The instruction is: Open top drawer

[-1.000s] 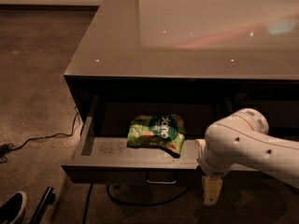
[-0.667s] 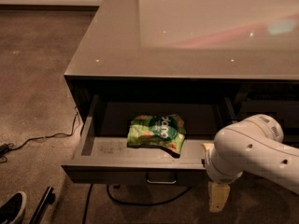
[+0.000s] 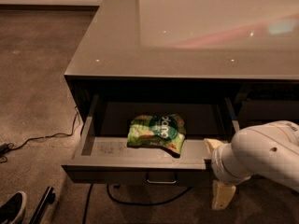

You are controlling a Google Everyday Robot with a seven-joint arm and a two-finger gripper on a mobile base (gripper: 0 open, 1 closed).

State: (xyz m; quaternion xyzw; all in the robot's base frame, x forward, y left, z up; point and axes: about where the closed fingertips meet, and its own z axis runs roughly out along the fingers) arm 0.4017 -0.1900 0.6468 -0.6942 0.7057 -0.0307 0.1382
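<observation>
The top drawer (image 3: 117, 173) stands pulled out from under the grey counter top (image 3: 117, 45). Its flat dark front faces me, with a small loop pull (image 3: 161, 178) at the centre. A green snack bag (image 3: 158, 132) lies inside on the drawer floor. My gripper (image 3: 221, 194) hangs at the lower right, over the drawer's front edge near its right front corner, one finger above the inside and one in front. The white arm (image 3: 261, 155) behind it covers that corner. The gripper is apart from the pull, well to its right.
A black cable (image 3: 42, 138) runs over the carpet at the left, and another loops under the drawer (image 3: 140, 202). A shoe (image 3: 11, 209) and a dark bar (image 3: 43, 203) lie at the bottom left. Part of a neighbouring drawer stack (image 3: 266, 108) shows at the right.
My arm and gripper have drawn back to the right and a little higher. The drawer stays open with the bag unmoved.
</observation>
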